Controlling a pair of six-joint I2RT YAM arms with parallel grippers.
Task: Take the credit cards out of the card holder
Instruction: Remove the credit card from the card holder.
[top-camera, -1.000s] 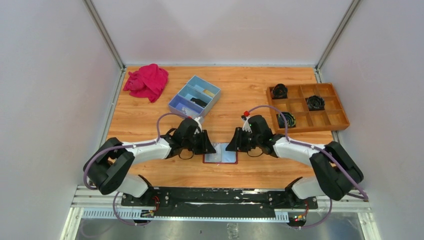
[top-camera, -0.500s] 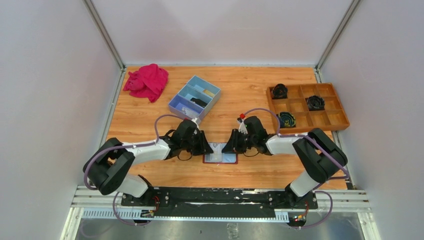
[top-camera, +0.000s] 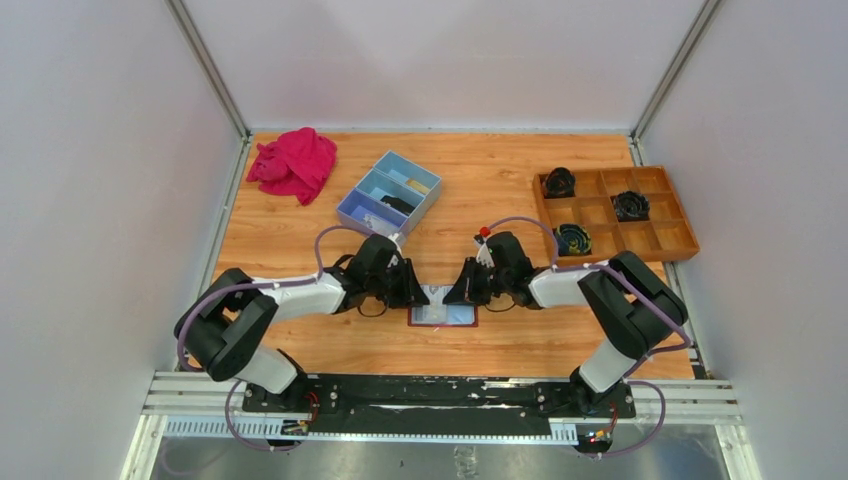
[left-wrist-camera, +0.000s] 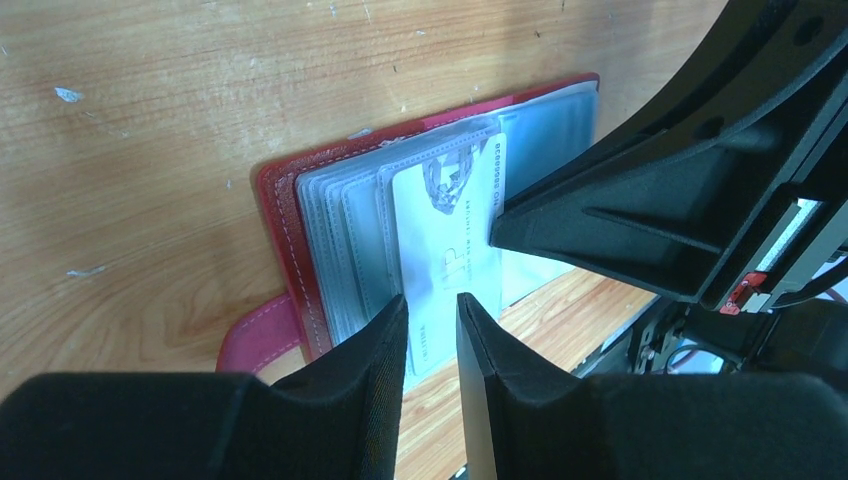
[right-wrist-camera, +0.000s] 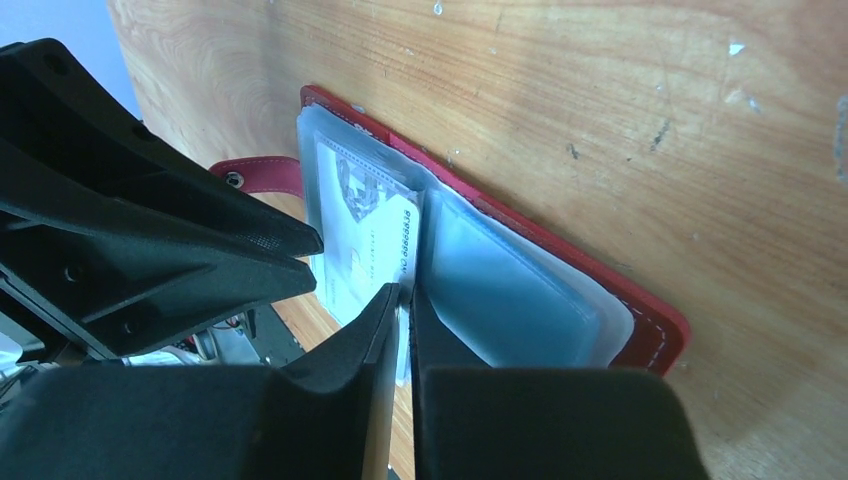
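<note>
Right end effector (right-wrist-camera: 403, 305) has shifted a little over the open card holder (left-wrist-camera: 283, 225) within the last second, arm folded tighter above the bench (top-camera: 500, 180). Its fingers (right-wrist-camera: 350, 340) are clenched to a sliver on the edge of a white credit card (left-wrist-camera: 450, 250) poking from the holder's grey sleeves (left-wrist-camera: 350, 225); the left end effector (left-wrist-camera: 432, 325), at the holder's strap side, straddles the card's end — grip impossible to tell. Extraction looks imminent — no card is out yet.

card holder (top-camera: 443, 316) between left pincer (left-wrist-camera: 432, 305) and right pincer (right-wrist-camera: 403, 292), credit card (left-wrist-camera: 455, 240) inside
</note>
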